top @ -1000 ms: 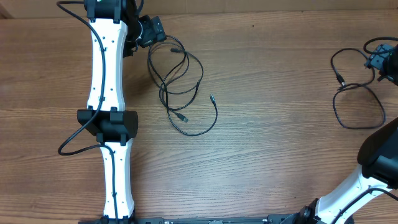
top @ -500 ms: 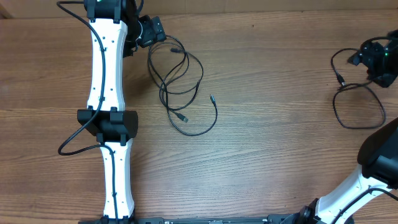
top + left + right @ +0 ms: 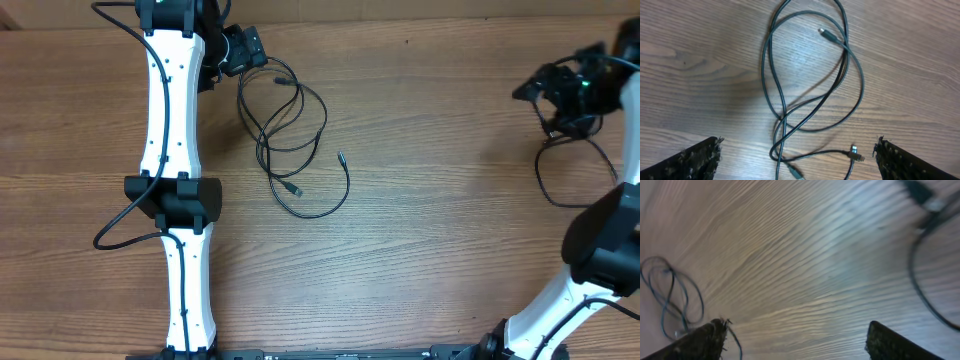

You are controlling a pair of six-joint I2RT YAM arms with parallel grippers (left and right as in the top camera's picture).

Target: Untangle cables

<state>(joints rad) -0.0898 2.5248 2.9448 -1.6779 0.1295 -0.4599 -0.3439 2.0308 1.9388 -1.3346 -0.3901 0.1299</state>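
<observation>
The left pincer (image 3: 797,149) is held fully spread over the tangled black cables (image 3: 290,135), and nothing is gripped by it. These cables are laid in overlapping loops on the wooden desk (image 3: 430,220), near its far edge and left of the middle. The right pincer (image 3: 796,330) is likewise seen wide apart and empty, raised over the wood near the far right corner. A separate black cable (image 3: 541,176) is looped close by, along the right edge.

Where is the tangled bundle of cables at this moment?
Overhead view: the tangled cables lie on the wooden table, left of centre, beside the left arm.
</observation>
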